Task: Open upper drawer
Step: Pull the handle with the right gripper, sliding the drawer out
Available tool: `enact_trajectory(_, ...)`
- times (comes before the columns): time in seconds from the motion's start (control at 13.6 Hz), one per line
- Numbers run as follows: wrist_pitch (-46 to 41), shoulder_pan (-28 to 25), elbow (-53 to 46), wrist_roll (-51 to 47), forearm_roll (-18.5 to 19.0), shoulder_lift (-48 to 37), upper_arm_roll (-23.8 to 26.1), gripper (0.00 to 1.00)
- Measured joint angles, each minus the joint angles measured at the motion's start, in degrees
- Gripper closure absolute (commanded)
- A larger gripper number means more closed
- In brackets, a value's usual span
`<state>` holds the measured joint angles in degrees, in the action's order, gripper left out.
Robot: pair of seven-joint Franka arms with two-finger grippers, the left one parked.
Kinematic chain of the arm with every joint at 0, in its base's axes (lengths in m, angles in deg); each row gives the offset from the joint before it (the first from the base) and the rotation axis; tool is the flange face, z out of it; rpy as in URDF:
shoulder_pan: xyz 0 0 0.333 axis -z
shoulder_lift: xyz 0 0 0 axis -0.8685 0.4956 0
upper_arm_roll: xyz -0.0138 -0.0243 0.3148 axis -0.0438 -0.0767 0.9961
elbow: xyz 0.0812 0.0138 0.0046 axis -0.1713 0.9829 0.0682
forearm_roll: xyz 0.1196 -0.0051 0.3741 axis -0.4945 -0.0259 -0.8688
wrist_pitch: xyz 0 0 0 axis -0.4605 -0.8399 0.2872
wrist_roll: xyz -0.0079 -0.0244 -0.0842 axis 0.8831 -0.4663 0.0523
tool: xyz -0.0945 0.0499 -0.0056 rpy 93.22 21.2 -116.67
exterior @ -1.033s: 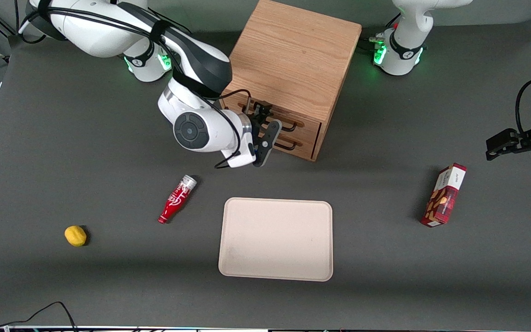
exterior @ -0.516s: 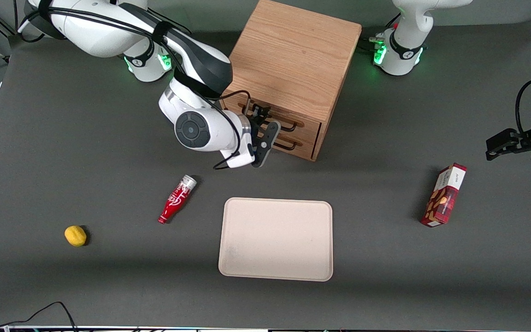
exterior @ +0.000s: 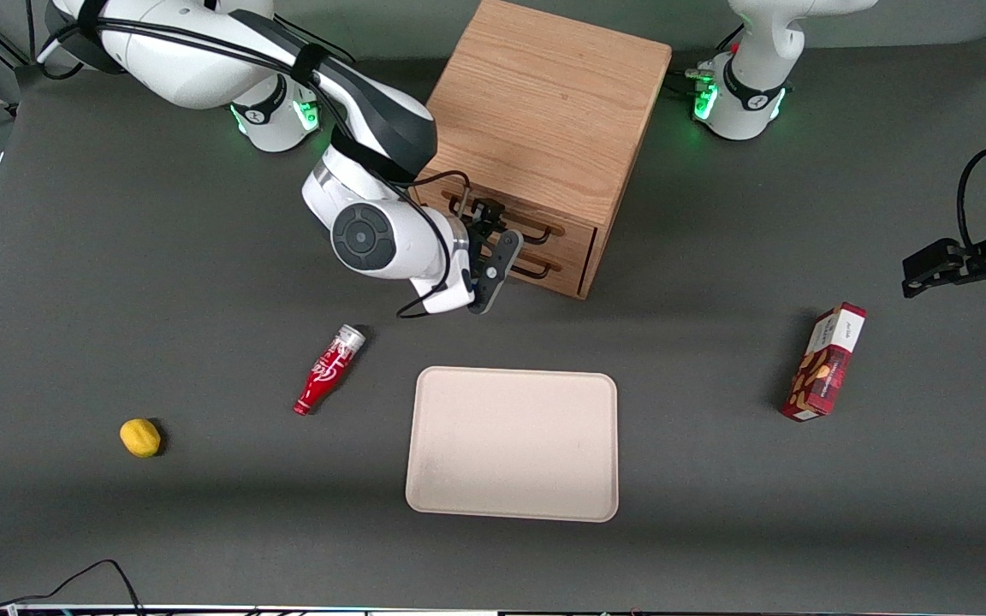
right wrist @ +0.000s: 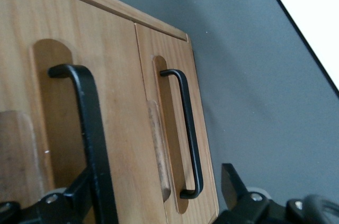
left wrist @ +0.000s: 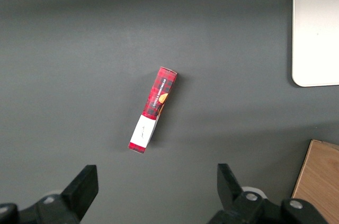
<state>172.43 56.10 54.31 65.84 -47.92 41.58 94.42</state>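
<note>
Jaws (exterior: 486,224) standing apart, straddling black wire handle (right wrist: 90,128) of upper drawer (exterior: 506,221), not yet clamping it. Drawer sitting flush in wooden cabinet (exterior: 544,111), lower drawer (exterior: 544,261) directly beneath. Cabinet resting on grey counter (exterior: 116,257). From jaws: cream tray (exterior: 512,443) lying at six o'clock, red bottle (exterior: 328,370) at seven, yellow lemon (exterior: 140,437) farther out at eight, red box (exterior: 827,362) toward parked arm's end.

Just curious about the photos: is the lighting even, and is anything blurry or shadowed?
Front view: soft even light, a faint shadow beside the cabinet, and green lights glowing on the arm bases. Right wrist view: the gripper sits at the upper drawer, whose close handle looks soft; the tray is washed out white.
</note>
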Motion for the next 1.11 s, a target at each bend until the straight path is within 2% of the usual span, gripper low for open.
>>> enact_trajectory(0.44,0.17,0.32,-0.09,-0.24,0.08,0.11,-0.11,0.00)
enact_trajectory(0.89,0.66,2.00,-4.41,-0.24,0.56,1.42,-2.58,0.00)
enact_trajectory(1.11,-0.43,2.08,-7.09,-0.24,2.15,3.40,-3.41,0.00)
